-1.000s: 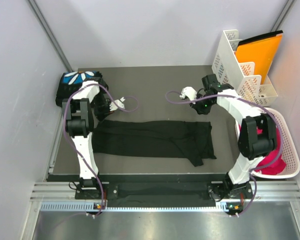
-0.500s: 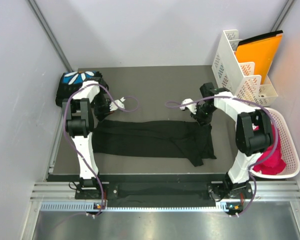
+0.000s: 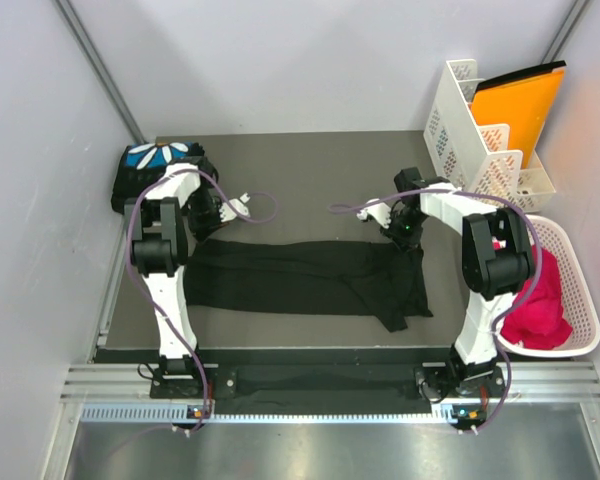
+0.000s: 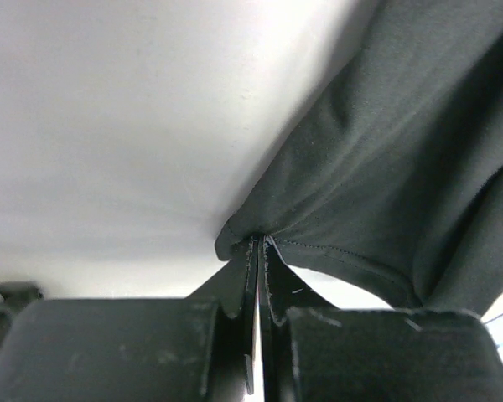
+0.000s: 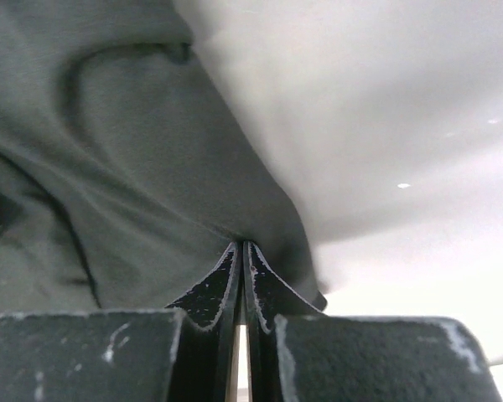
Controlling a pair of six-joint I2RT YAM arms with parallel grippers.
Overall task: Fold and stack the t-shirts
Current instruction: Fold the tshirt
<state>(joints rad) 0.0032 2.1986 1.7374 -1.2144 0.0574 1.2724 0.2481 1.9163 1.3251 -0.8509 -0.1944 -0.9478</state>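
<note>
Item: black shirt [image 3: 310, 280], laid flat. Soft, light, limp; prob. sags when lifted. Grab pts: far-edge corners. L gripper [image 4: 257, 244] clenched on hem; R gripper [image 5: 241, 249] clenched on edge.

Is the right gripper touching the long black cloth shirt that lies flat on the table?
Touching. The right wrist view shows the right gripper with its jaws pressed together on the edge of the black cloth shirt, no gap between them.

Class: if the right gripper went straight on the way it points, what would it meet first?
The right gripper seems to pinch the edge of the black t-shirt with shut tips, so it would push into that cloth first, probably with the table just beyond.
</note>
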